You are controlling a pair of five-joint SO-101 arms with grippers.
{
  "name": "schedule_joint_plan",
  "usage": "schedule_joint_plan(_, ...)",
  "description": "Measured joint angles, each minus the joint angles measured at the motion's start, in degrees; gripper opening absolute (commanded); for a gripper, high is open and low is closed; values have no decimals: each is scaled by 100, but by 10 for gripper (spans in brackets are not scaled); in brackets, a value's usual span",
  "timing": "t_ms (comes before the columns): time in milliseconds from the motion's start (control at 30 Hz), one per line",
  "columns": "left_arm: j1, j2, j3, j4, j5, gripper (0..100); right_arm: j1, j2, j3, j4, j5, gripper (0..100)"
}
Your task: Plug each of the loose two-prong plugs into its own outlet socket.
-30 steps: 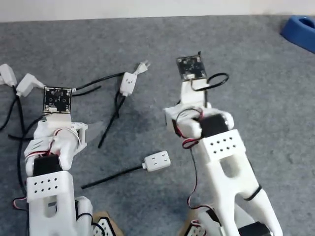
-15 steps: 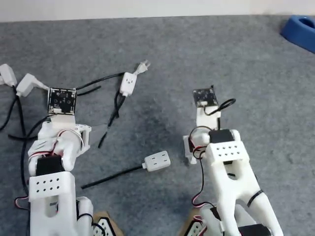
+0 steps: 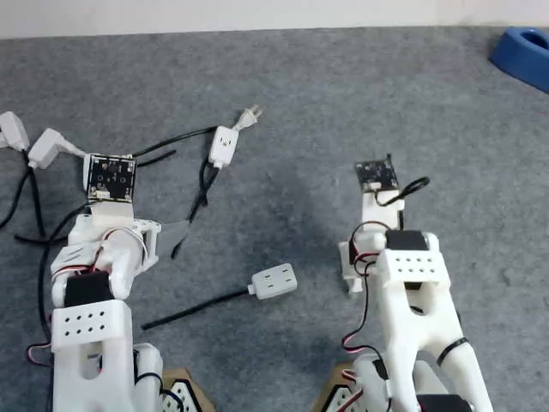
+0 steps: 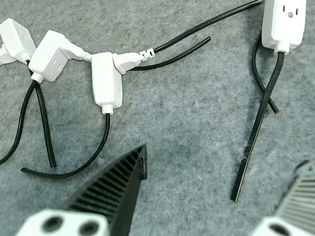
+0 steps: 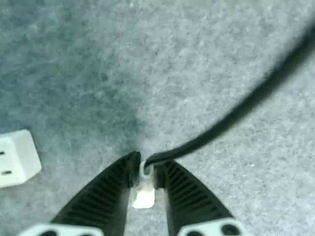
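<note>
The near socket (image 3: 274, 281) lies on the carpet (image 3: 360, 86) between the left arm (image 3: 86, 292) and right arm (image 3: 412, 296); the far socket (image 3: 223, 146) farther back, a loose plug (image 3: 250, 115) just behind it.

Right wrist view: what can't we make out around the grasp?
- Right wrist view: the plug's prongs are hidden between the shut jaws.
- Right wrist view: the socket block is cut off by the frame edge.
- High view: the grasp itself is hidden under the right arm.

- my left arm (image 3: 86, 324) and right arm (image 3: 412, 268): white plastic shells, rows of tiny holes
- red and black wires loop around the joints
- fingers (image 4: 115, 189) are black, ribbed
</note>
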Motion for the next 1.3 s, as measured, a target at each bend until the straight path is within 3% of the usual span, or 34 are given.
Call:
schedule_joint_plan(133,0,0,0,0,0,432,-53,9,193,44,158,224)
schedule_joint_plan(500,0,0,0,0,0,432,-123,9,44,44,220,228)
schedule_joint_plan(600,0,0,0,0,0,432,202,9,-53,-9,220,227)
schedule_joint_plan(733,0,0,0,0,-114,432,492,123,70,-492,-712,172)
schedule_joint_plan(833,0,0,0,0,-114,432,316,492,88,-536,-1354,128)
schedule_joint_plan(1067,0,0,0,0,-149,432,-79,1257,-26,-448,-2611,128)
schedule_joint_plan(1300,0,0,0,0,-149,432,220,1538,-308,-580,-2866,128)
